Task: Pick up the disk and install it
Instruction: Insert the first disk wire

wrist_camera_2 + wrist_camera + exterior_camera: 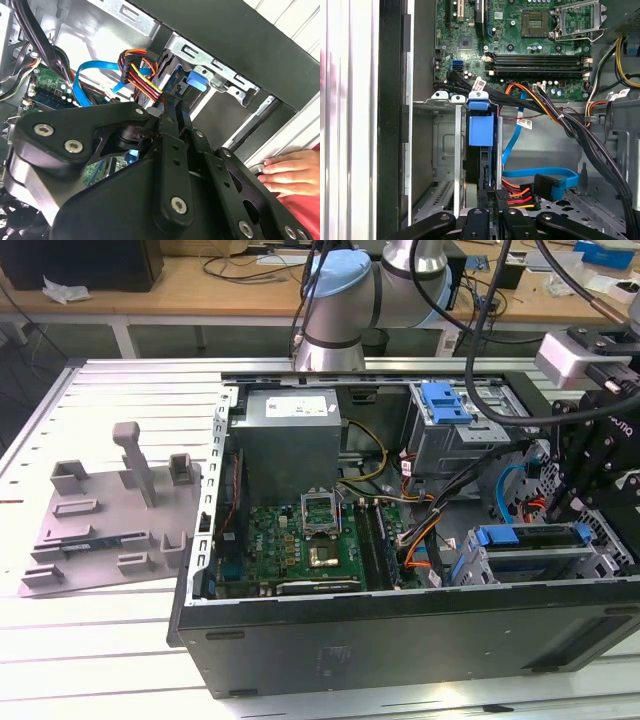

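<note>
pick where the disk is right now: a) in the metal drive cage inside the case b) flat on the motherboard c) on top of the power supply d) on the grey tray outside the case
a: in the first wrist view the disk stands edge-on in a slot of the drive cage, its blue end showing.

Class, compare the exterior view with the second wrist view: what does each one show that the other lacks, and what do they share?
Exterior view: a grey fixture tray on the slatted table, the power supply and the processor socket.
Second wrist view: a person's hand beside the case.
Both: the disk in the drive cage, seen from the wrist by its blue carrier tab; the blue data cable; and the green motherboard.
</note>
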You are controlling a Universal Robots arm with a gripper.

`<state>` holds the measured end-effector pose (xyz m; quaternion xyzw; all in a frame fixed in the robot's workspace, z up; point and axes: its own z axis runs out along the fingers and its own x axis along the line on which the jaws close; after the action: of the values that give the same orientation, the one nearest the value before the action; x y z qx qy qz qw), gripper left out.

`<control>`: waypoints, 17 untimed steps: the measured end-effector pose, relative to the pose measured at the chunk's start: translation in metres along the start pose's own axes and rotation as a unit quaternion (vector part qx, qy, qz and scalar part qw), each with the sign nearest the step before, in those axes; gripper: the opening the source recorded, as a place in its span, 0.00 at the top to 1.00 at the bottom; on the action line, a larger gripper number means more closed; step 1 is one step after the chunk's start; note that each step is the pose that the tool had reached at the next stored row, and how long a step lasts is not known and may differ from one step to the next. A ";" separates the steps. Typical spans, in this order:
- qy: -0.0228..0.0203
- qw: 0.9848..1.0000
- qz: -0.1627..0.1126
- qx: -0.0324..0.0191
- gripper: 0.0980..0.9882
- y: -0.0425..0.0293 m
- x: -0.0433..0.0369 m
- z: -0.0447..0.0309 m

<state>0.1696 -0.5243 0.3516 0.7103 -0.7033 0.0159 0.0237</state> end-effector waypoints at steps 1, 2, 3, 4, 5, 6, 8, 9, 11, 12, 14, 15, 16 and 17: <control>0.000 1.000 0.003 0.000 0.92 0.0000 0.0001 0.0001; 0.000 1.000 0.007 0.000 0.92 0.0000 0.0001 0.0001; 0.000 1.000 0.011 -0.001 0.92 0.0000 0.0004 0.0001; 0.000 1.000 0.013 -0.001 0.92 0.0000 0.0004 0.0001; 0.000 1.000 0.014 -0.001 0.92 0.0000 0.0005 0.0001; 0.000 1.000 0.015 -0.001 0.92 0.0000 0.0006 0.0001; 0.000 1.000 0.015 -0.001 0.92 0.0000 0.0006 0.0001; 0.000 1.000 0.015 -0.001 0.92 0.0000 0.0006 0.0001; 0.000 1.000 0.015 -0.001 0.92 0.0000 0.0007 0.0001; 0.000 1.000 0.015 -0.001 0.92 -0.0001 0.0010 0.0001; 0.000 1.000 0.015 -0.001 0.92 -0.0001 0.0015 0.0001; 0.000 1.000 0.015 -0.001 0.92 0.0000 0.0019 0.0002; 0.000 1.000 0.015 -0.001 0.92 0.0000 0.0022 0.0002; 0.000 1.000 0.015 -0.001 0.92 0.0001 0.0023 0.0002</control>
<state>0.1696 -0.5266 0.3515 0.6998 -0.7138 0.0156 0.0239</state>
